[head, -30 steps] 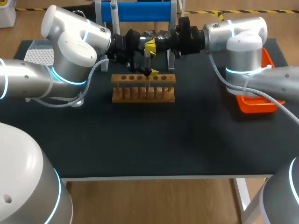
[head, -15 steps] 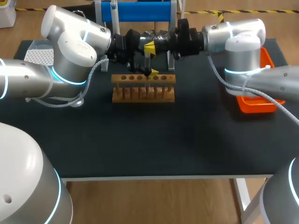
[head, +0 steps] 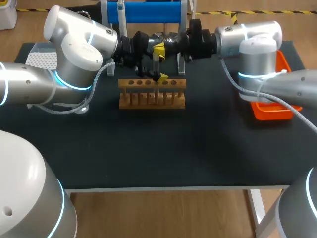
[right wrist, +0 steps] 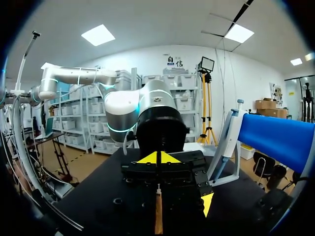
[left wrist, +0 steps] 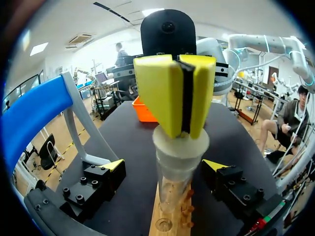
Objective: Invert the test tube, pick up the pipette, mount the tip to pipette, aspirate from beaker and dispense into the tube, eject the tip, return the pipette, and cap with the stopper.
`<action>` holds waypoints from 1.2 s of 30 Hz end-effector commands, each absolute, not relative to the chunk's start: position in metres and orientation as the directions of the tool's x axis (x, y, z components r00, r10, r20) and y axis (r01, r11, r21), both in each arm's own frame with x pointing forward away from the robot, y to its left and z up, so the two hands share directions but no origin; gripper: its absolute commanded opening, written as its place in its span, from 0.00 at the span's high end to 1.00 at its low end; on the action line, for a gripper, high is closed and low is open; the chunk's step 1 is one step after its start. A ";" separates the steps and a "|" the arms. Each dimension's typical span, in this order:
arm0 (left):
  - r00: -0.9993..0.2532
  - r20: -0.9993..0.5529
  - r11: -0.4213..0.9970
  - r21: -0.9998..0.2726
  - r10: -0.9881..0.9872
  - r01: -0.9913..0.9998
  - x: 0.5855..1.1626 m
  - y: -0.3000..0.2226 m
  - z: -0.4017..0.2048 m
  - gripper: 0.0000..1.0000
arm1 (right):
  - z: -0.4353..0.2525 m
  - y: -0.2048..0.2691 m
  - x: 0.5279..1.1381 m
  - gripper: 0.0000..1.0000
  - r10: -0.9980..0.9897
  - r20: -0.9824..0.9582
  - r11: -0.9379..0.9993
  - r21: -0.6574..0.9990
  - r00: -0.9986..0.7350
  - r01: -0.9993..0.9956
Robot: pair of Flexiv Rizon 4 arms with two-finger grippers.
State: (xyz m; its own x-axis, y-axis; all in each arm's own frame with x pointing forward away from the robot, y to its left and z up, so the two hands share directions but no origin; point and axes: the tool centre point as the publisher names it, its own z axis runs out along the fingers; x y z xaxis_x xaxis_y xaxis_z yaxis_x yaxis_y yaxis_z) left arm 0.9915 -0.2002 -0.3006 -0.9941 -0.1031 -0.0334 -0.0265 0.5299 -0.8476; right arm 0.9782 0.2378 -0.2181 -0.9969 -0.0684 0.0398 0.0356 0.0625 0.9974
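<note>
A clear test tube (head: 156, 65) stands upright in the wooden rack (head: 151, 94) at the back middle of the table. A white stopper (left wrist: 180, 145) sits in its mouth. My right gripper (head: 158, 48) comes in from the right. Its yellow fingers (left wrist: 162, 93) are shut, with their tips against the top of the stopper. My left gripper (head: 161, 77) comes in from the left, lower on the tube (left wrist: 172, 189). It is open, with one fingertip (left wrist: 114, 164) on each side, apart from the glass. In the right wrist view my shut gripper (right wrist: 158, 158) points at the left arm's wrist.
A blue pipette stand (head: 144, 12) with the pipette (head: 120, 11) hanging on it stands just behind the rack. An orange tray (head: 271, 113) lies at the right edge under my right arm. A white tip box (head: 39, 58) sits at the back left.
</note>
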 end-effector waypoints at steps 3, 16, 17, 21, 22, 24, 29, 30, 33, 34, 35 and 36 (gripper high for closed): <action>-0.994 -0.032 0.530 -0.848 -0.100 -0.026 0.992 -0.200 -0.301 0.00 | -0.204 0.232 0.976 0.86 -0.057 0.019 0.054 0.998 -0.998 0.016; -0.994 -0.032 0.530 -0.848 -0.100 -0.026 0.992 -0.200 -0.301 0.00 | -0.190 0.185 0.973 0.00 0.006 -0.031 0.100 0.995 -0.999 -0.031; -0.994 -0.032 0.530 -0.848 -0.100 -0.026 0.992 -0.200 -0.301 0.00 | -0.190 0.181 0.973 0.00 0.009 -0.033 0.105 0.994 -0.999 -0.032; -0.994 -0.032 0.530 -0.848 -0.100 -0.026 0.992 -0.200 -0.301 0.00 | -0.194 0.165 0.970 0.00 0.030 -0.037 0.133 0.991 -0.999 -0.032; -0.994 -0.032 0.530 -0.848 -0.100 -0.026 0.992 -0.200 -0.301 0.00 | -0.196 0.161 0.970 0.00 0.035 -0.034 0.138 0.990 -0.999 -0.028; -0.994 -0.032 0.530 -0.848 -0.100 -0.026 0.992 -0.200 -0.301 0.00 | -0.201 0.152 0.969 0.00 0.048 -0.033 0.151 0.988 -0.998 -0.025; -0.994 -0.032 0.530 -0.848 -0.100 -0.026 0.992 -0.200 -0.301 0.00 | -0.216 0.134 0.966 0.00 0.083 -0.024 0.186 0.983 -0.996 -0.008; -0.994 -0.032 0.530 -0.848 -0.100 -0.026 0.992 -0.200 -0.301 0.00 | -0.219 0.131 0.965 0.00 0.088 -0.023 0.194 0.981 -0.996 -0.005; -0.994 -0.032 0.530 -0.848 -0.100 -0.026 0.992 -0.200 -0.301 0.00 | -0.226 0.123 0.962 0.00 0.094 -0.022 0.210 0.978 -0.995 -0.002; -0.994 -0.032 0.530 -0.848 -0.100 -0.026 0.992 -0.200 -0.301 0.00 | -0.228 0.121 0.961 0.00 0.101 -0.027 0.211 0.977 -0.994 -0.005; -0.994 -0.032 0.530 -0.848 -0.100 -0.026 0.992 -0.200 -0.301 0.00 | -0.228 0.121 0.961 0.00 0.101 -0.027 0.211 0.977 -0.994 -0.005; -0.994 -0.032 0.530 -0.848 -0.100 -0.026 0.992 -0.200 -0.301 0.00 | -0.228 0.121 0.961 0.00 0.101 -0.027 0.211 0.977 -0.994 -0.005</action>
State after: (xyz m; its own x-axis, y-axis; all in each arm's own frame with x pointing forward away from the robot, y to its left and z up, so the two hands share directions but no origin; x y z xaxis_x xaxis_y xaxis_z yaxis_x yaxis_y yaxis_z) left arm 0.9915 -0.2001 -0.3006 -0.9941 -0.1032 -0.0334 -0.0265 0.5299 -0.8476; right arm 0.9673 0.1236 -0.2288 -0.9958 0.0889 -0.0232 -0.0039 0.2115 0.9774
